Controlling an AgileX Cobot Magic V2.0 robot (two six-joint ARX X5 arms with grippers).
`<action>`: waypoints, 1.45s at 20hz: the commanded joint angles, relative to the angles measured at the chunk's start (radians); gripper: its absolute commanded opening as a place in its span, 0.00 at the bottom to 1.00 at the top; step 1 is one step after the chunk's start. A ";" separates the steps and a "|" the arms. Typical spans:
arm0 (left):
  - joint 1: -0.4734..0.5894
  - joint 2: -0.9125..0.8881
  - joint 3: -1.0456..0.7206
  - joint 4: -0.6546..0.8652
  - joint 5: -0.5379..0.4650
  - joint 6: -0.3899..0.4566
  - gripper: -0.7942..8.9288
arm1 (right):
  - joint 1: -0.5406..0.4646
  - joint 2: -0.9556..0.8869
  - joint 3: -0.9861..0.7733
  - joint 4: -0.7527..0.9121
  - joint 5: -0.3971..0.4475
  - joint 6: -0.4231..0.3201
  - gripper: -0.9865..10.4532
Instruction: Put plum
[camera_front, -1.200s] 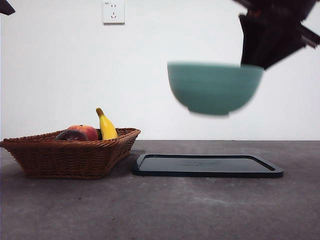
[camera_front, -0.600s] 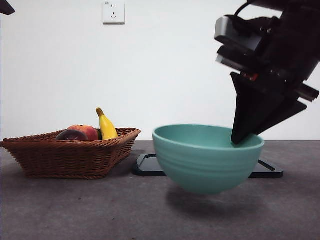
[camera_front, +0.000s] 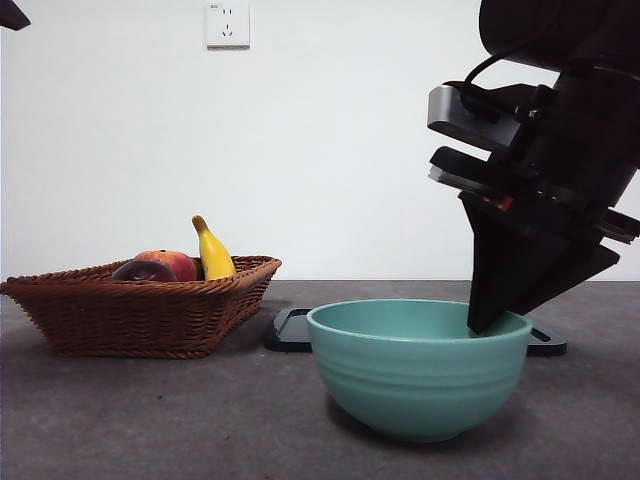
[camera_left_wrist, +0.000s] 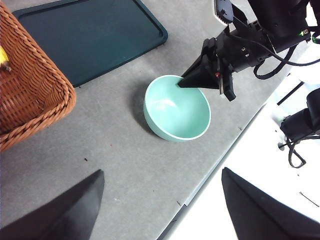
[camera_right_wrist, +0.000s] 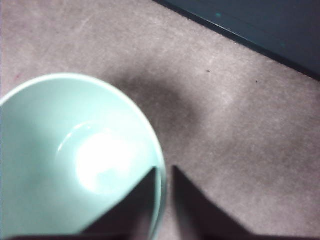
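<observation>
Plum (camera_front: 143, 270): in the wicker basket (camera_front: 140, 315), beside the peach (camera_front: 175, 263) and upright banana (camera_front: 213, 250); round, no long axis discernible.
Right gripper (camera_right_wrist: 164, 172): jaws pinching the green bowl (camera_front: 417, 368) rim; bowl on table.
Left gripper (camera_left_wrist: 160, 200): jaws spread wide, holding nothing.

A robotics test bench stood against a bare white wall (camera_front: 330, 140): grey tabletop (camera_front: 200, 420), wall socket (camera_front: 227, 24), cabled robot arm (camera_left_wrist: 260, 35) overhead.
</observation>
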 joint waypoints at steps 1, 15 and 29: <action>-0.003 0.007 0.010 0.004 0.005 0.019 0.47 | 0.009 0.011 0.006 0.003 0.003 0.043 0.31; -0.003 0.007 0.010 0.005 0.005 0.019 0.47 | 0.000 -0.322 0.130 -0.137 -0.049 0.034 0.36; -0.003 0.007 0.010 0.005 0.005 0.019 0.47 | 0.001 -0.653 0.135 -0.481 -0.220 0.031 0.36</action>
